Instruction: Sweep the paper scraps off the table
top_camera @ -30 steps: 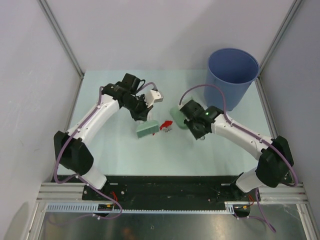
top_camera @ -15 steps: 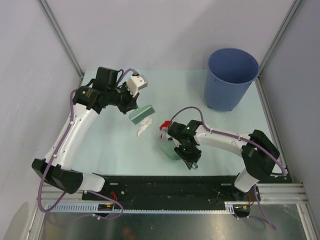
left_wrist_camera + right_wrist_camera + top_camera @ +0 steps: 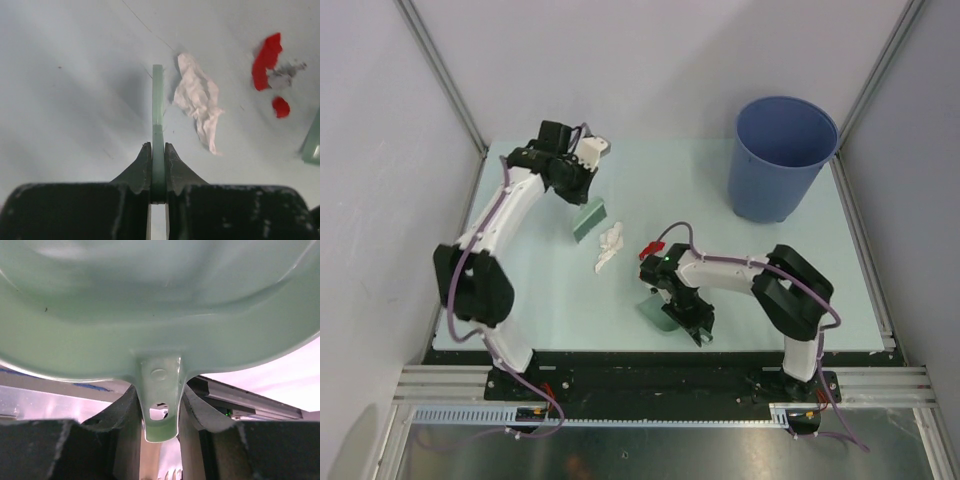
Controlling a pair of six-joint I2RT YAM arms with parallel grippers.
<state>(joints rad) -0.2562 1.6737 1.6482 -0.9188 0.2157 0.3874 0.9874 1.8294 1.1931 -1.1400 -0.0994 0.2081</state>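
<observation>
On a pale mint counter [image 3: 540,290], the left gripper [image 3: 158,150] pinches a green brush [image 3: 158,95] standing just beside a white paper crumple [image 3: 200,100]. Red scraps [image 3: 266,59] lie farther right, near a green dustpan [image 3: 150,315]. The right gripper [image 3: 159,390] clamps its handle by the counter's front edge.

top: overhead, far | wrists: close | top+left share white scrap [image 3: 610,248]

The left tool [image 3: 158,167] has drawn the brush [image 3: 588,219] back-left, baring the white crumple [image 3: 610,247]. The right tool [image 3: 159,412] has pulled the dustpan [image 3: 658,314] nearward across the worktop [image 3: 540,300], off the red pieces [image 3: 648,250].
</observation>
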